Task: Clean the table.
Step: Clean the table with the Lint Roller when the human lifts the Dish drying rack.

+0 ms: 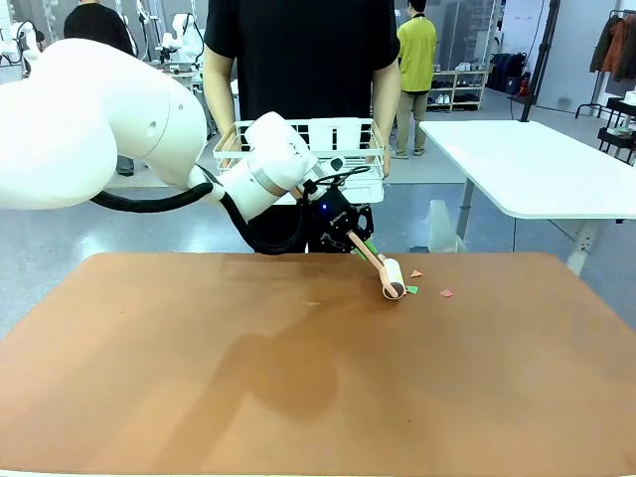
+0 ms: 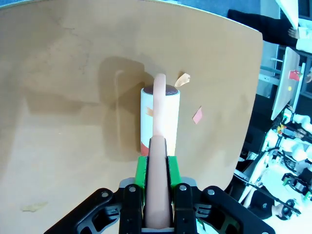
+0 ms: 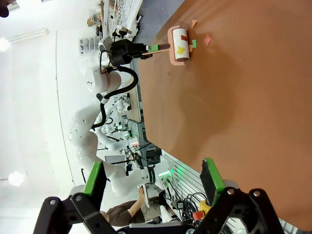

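Currently the left claw pinches the pink handle of a lint roller. Its white roll rests on the terracotta tabletop near the far edge, just beside a green scrap, an orange scrap and a pink scrap. Coloured bits seem stuck to the roll. The right claw hangs spread above the tabletop.

Bright, even light, soft shadows, wide-angle distortion

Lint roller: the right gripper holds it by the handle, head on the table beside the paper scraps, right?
No, the left gripper holds the lint roller, as the left wrist view shows; its head is on the table beside the scraps.
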`<state>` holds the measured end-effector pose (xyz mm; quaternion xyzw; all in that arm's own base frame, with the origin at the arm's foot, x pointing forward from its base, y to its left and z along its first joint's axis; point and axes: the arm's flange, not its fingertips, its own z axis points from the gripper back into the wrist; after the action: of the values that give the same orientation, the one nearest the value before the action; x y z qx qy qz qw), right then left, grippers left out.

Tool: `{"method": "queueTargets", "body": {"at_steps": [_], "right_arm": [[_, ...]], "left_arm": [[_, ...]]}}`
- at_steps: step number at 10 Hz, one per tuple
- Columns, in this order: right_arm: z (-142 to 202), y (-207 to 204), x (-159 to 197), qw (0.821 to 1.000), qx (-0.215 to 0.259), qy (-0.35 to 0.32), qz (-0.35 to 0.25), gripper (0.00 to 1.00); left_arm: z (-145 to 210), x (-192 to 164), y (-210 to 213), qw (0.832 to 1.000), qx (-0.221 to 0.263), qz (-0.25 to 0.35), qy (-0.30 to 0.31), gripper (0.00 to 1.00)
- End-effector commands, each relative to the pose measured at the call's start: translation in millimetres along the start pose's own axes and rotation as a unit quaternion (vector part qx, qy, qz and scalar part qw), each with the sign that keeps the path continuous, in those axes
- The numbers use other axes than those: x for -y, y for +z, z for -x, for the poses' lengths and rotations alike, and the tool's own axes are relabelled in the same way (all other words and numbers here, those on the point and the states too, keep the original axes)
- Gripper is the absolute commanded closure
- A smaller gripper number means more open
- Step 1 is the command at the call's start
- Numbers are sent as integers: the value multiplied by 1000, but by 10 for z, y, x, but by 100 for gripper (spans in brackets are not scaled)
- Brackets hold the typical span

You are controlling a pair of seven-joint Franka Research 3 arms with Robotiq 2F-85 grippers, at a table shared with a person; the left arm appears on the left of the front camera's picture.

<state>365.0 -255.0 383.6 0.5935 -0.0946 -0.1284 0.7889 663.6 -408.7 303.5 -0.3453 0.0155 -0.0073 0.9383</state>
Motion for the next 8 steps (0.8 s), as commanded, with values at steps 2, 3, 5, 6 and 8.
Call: {"method": "queueTargets", "body": {"at_steps": [2,3,5,6,8], "right_arm": [[42,-3,-24,1000,0,1,-3,0],[42,-3,-24,1000,0,1,-3,0],[42,-3,-24,1000,0,1,-3,0],[42,-3,-24,1000,0,1,-3,0],[42,-3,-24,1000,0,1,-3,0]], "left_arm": [[53,189,-554,1000,10,3,-10,79],[10,333,-716,1000,11,22,-5,79],[-68,583,-952,999,16,36,-11,79],[-85,706,-1053,999,11,42,-16,79],[-108,892,-1184,999,-5,43,-30,79]]}}
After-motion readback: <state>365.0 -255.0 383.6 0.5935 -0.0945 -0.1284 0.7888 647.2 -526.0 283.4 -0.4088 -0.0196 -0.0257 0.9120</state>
